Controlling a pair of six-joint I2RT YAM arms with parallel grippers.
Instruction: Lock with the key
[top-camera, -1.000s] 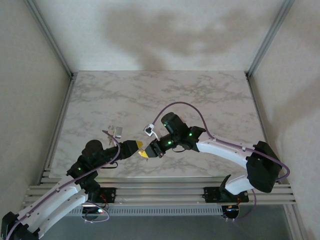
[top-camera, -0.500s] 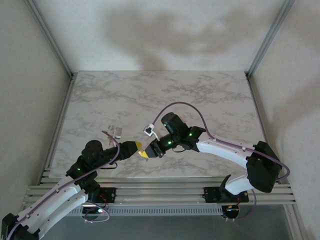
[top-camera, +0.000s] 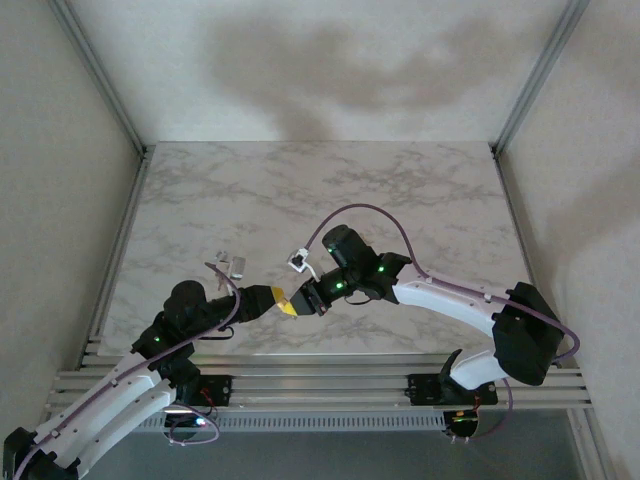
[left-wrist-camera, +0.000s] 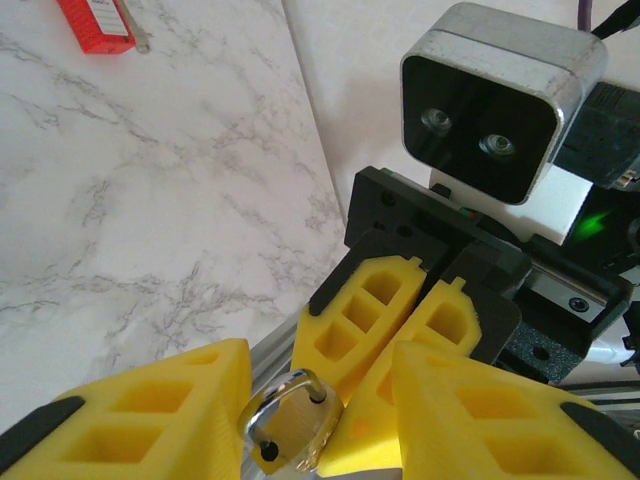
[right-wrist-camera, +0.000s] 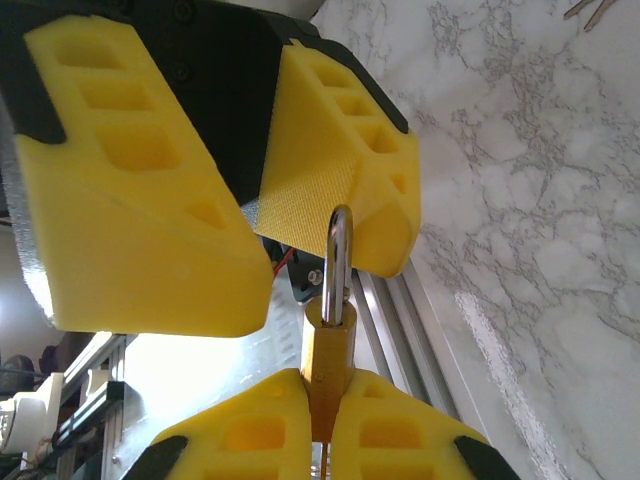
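Veined marble table (top-camera: 400, 190): R tool (right-wrist-camera: 322, 400) pinches brass padlock (right-wrist-camera: 328, 340); L tool (left-wrist-camera: 320, 385) wide, straddling steel shackle (right-wrist-camera: 340, 260).

Padlock (right-wrist-camera: 328, 362) sits above table's (top-camera: 400, 190) near edge, left gripper (top-camera: 277, 298) left of padlock around its shackle (right-wrist-camera: 340, 250), right gripper (top-camera: 297, 303) right of padlock gripping its body; tag (left-wrist-camera: 95, 20) on table, well apart from padlock.

The top external view is looking down from above and behind the arm bases (top-camera: 205, 388) at 6 o'clock, with the table (top-camera: 300, 190) running toward 12 o'clock. The left wrist view is sitting close behind the left gripper (left-wrist-camera: 320, 425), facing the right gripper (left-wrist-camera: 400, 320) at 1 o'clock. The right wrist view is looking back at close range. All 3 are sharing the padlock (top-camera: 289, 306).
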